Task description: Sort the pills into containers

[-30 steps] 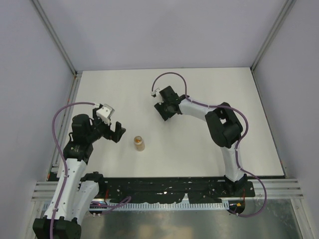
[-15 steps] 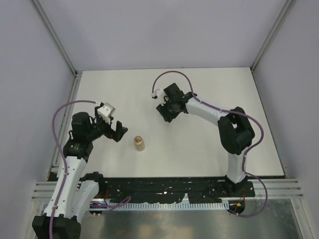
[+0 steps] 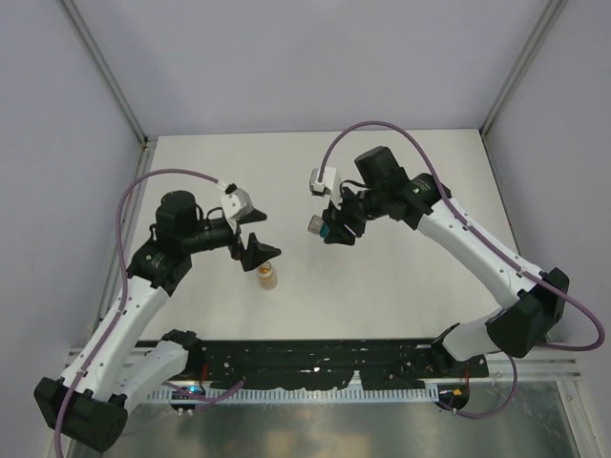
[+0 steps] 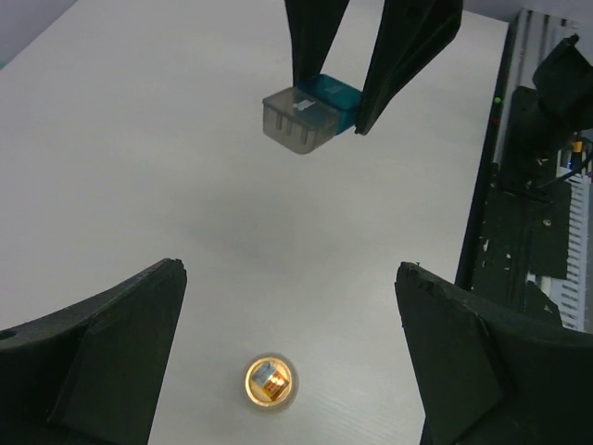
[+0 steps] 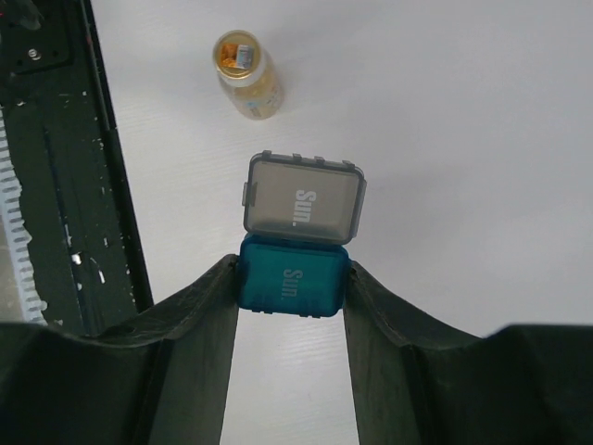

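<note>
Right tool (image 5: 292, 267) clamps teal box (image 5: 292, 283); grey box (image 5: 304, 199) adjoins it, nearer the vial (image 5: 246, 74). Both read "Sun." Left tool (image 4: 289, 267) gapes wide.

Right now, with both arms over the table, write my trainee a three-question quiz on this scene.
1. True or false: the right jaws are shut on the teal-blue box.
2. Which word is printed on the lid of the grey box? A) Sun. B) Mon. C) Fri.
3. Fill in: the left jaws stand ___ near the small clear vial.
Key: 1 true; 2 A; 3 open.
</note>
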You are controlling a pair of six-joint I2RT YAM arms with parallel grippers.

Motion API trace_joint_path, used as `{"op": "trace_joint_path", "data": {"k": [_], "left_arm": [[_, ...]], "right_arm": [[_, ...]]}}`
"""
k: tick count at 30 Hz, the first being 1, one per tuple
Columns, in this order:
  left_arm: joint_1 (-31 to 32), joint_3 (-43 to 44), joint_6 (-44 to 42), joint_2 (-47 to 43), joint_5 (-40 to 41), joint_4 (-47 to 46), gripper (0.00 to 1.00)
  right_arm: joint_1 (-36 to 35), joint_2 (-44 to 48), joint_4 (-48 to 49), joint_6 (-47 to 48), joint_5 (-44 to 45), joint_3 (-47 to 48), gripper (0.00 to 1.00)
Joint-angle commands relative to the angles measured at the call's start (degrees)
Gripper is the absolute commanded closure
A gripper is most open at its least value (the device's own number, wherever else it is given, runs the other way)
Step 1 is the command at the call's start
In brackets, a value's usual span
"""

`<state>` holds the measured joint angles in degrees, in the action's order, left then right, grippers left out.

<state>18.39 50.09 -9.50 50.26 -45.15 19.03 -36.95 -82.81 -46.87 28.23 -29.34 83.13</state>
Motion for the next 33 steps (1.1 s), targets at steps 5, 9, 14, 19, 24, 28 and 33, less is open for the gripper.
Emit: {"op": "trace_joint_path", "data": {"k": [5,9,14,19,24,28,33], "left_arm": [[9.81,4.32,1.77,6.6,-5.83,-9.36,0.01],[13.77,5.98,1.06,9.94,-5.48,-10.5,0.01],[15.8,7.92,2.63,13.63,-6.53,-11.73,0.06],[16.76,9.33,5.45,16.18,-8.11,-13.49,0.11],[17.29,9.85,6.86,17.94,-8.12,-14.98,0.27],[17.38,9.68,7.04,18.82,-8.29,-14.9,0.32],[17.55,9.42,7.03,19.0,-8.56,-14.9,0.44]], "right_arm": [[-1.63,4.76,-5.6,4.64,-8.71,0.28,0.8],[-2.34,6.08,-6.04,5.08,-9.85,0.1,0.8],[-2.87,6.52,-6.74,5.7,-10.56,-0.25,0.8],[-3.13,7.48,-6.21,5.96,-10.65,-1.48,0.81],[-3.22,8.01,-6.21,6.05,-10.74,-2.01,0.81],[-3.22,8.27,-6.13,6.05,-10.65,-2.01,0.82],[-3.22,8.54,-5.95,6.05,-10.65,-2.36,0.83]]}}
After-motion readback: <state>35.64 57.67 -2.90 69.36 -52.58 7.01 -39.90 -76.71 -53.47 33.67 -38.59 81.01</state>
